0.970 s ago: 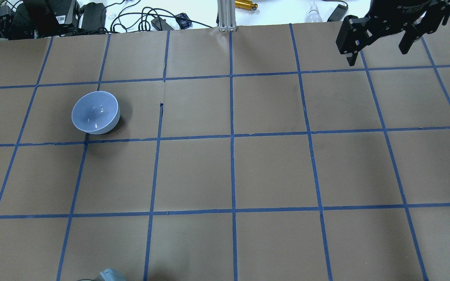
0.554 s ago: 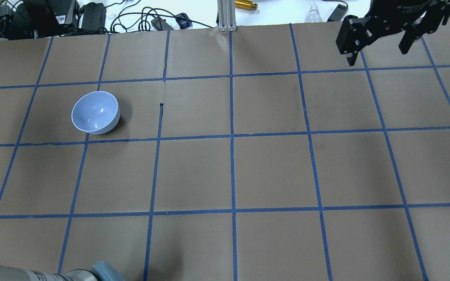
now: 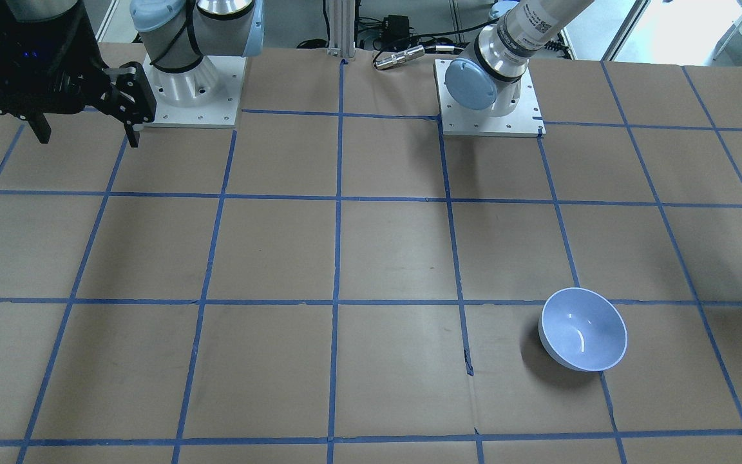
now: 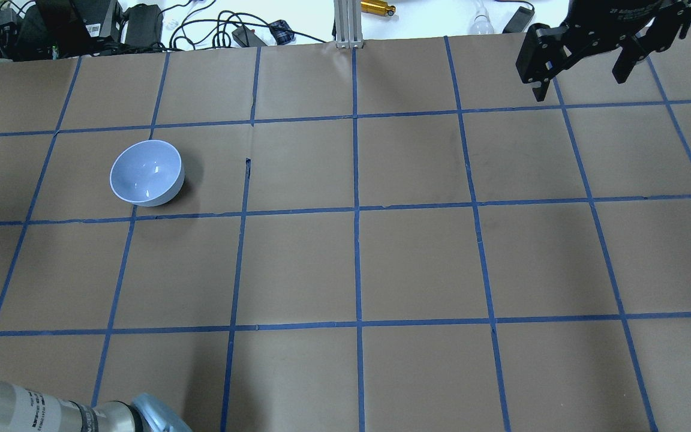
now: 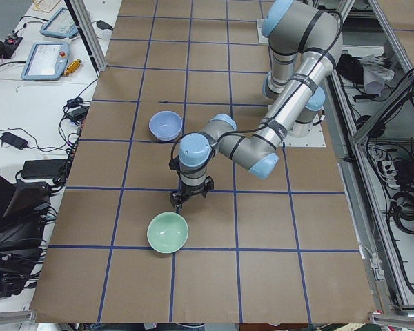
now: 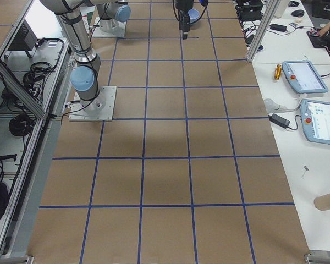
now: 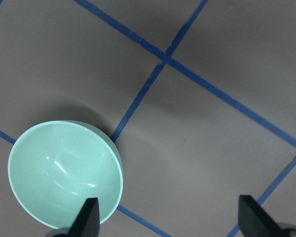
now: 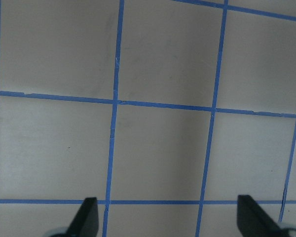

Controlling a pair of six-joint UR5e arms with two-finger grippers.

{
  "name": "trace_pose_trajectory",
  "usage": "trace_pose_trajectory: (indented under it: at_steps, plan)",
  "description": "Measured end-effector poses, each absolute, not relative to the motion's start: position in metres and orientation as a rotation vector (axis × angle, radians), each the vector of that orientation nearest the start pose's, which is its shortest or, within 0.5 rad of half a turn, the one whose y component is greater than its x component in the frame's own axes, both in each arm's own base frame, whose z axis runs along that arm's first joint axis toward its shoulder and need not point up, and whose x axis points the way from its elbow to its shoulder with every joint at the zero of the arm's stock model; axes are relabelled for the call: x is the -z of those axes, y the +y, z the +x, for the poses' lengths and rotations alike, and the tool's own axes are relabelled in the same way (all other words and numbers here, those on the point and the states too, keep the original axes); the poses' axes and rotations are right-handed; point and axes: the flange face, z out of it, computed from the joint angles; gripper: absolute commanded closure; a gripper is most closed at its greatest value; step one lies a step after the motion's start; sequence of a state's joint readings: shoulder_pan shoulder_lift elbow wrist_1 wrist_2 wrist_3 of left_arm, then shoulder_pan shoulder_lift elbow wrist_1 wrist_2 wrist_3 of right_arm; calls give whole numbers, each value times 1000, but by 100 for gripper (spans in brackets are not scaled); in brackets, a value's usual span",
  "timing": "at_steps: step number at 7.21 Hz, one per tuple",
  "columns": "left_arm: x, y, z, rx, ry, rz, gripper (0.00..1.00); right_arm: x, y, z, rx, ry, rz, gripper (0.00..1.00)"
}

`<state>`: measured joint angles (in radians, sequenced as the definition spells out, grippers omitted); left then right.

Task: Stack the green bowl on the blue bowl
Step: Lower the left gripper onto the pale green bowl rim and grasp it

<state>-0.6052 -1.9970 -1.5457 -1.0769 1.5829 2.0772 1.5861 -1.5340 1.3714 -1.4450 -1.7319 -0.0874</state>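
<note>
The green bowl [image 7: 64, 173] sits lower left in the left wrist view — the left gripper [image 7: 170, 219], spread wide, hangs over its edge. The blue bowl [image 4: 146, 173] stands at the overhead view's left; the right gripper [image 4: 579, 72], spread too, is upper right.

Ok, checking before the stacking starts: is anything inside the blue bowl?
Nothing. The blue bowl shows a bare, glossy inside with only light reflections. The patch of brown paper directly under it is covered by the bowl.
</note>
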Motion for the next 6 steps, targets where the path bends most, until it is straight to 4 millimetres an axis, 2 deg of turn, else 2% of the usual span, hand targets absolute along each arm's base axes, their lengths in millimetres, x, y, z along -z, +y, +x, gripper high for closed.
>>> trace_pose_trajectory:
  at_steps: [2, 3, 6]
  plan:
    - [-264, -458, 493, 90, 2563, 1738, 0, -556, -504, 125, 51, 3299, -165, 0]
    - [-251, -456, 506, 129, 2549, 1774, 0, -556, -504, 125, 51, 3299, -165, 0]
    - [-235, -466, 528, 193, 2510, 1812, 0, -556, -504, 125, 51, 3299, -165, 0]
